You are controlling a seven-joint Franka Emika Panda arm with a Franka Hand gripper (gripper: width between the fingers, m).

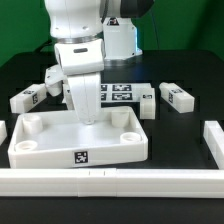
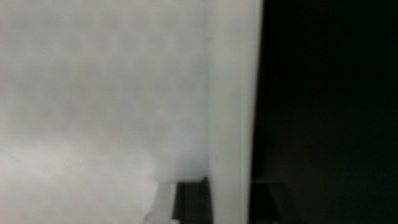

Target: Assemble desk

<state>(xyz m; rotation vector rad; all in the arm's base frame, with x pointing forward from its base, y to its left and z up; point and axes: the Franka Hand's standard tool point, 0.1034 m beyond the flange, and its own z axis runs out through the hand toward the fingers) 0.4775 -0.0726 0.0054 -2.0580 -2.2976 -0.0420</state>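
The tabletop [image 1: 60, 148] lies rim up at centre front of the table in the exterior view. The arm stands near vertical over it. The gripper [image 1: 90, 118] is lowered at the tray's 12 o'clock rim, jaws pressed together on that rim. A square tag [image 1: 82, 157] sits on the 6 o'clock wall, its pattern too small to read. From the tabletop, one leg [image 1: 26, 98] lies at 10 o'clock, another leg [image 1: 176, 97] at 2 o'clock and the marker board [image 1: 116, 95] at 12.

Black table [image 1: 178, 135] under even light, a low white rail [image 1: 110, 181] along its near edge.
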